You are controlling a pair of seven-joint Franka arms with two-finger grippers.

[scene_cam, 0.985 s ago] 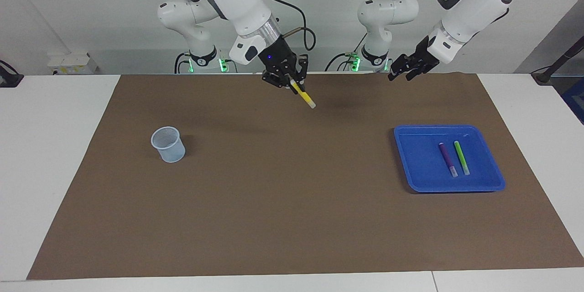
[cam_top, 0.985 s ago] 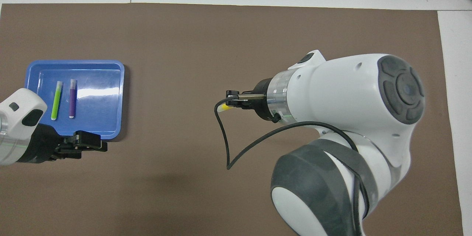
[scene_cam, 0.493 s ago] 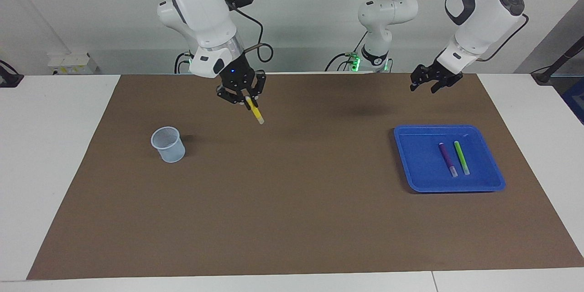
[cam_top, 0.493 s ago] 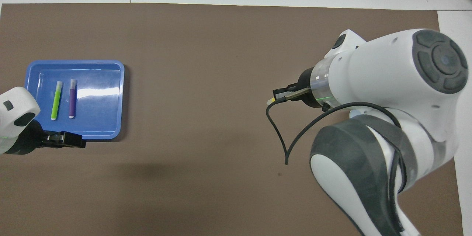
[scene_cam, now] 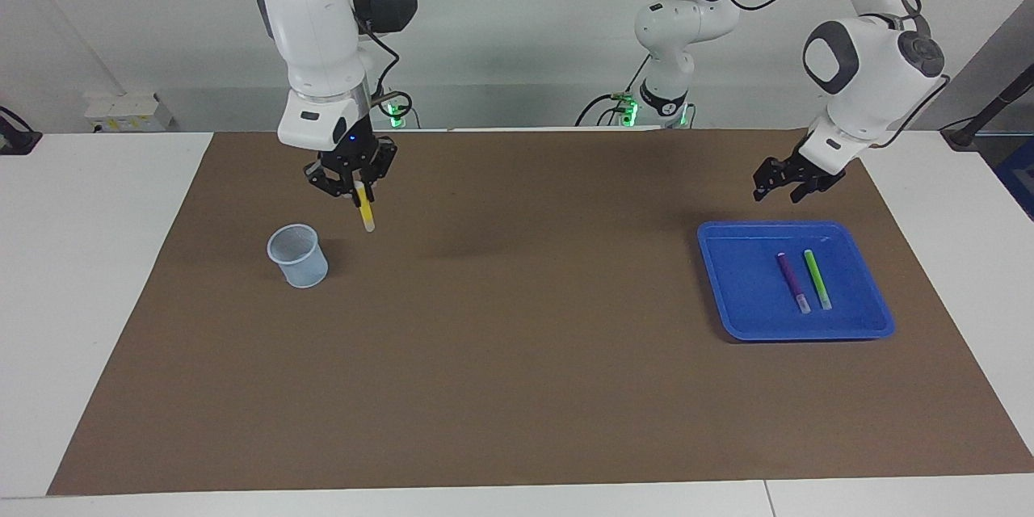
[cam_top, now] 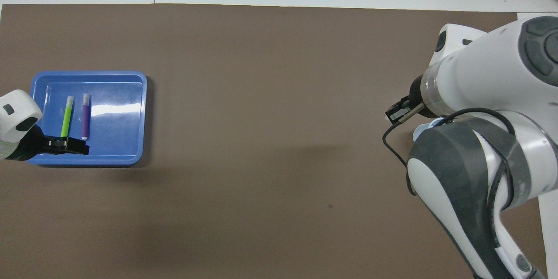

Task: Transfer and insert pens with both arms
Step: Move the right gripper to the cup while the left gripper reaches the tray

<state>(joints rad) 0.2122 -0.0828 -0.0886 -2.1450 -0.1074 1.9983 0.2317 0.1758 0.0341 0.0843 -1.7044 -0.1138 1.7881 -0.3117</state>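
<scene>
My right gripper (scene_cam: 358, 192) is shut on the yellow pen (scene_cam: 367, 215), which hangs nearly upright, pale end down, over the mat just beside the pale plastic cup (scene_cam: 298, 256). In the overhead view the right arm hides that pen, and only the right gripper (cam_top: 397, 112) and a sliver of the cup (cam_top: 421, 128) show. The purple pen (scene_cam: 793, 282) (cam_top: 85, 116) and the green pen (scene_cam: 817, 279) (cam_top: 66, 117) lie side by side in the blue tray (scene_cam: 743, 291) (cam_top: 117, 117). My left gripper (scene_cam: 777, 194) (cam_top: 83, 147) is open and holds nothing, over the tray's edge nearest the robots.
A brown mat (scene_cam: 517, 355) covers most of the white table. Two smaller white arms with green lights (scene_cam: 666, 109) stand at the robots' end. The cup stands toward the right arm's end and the tray toward the left arm's end.
The right gripper has carried the yellow pen toward the right arm's end to beside the cup, and the pen now hangs more upright. The left gripper has come down toward the tray.
</scene>
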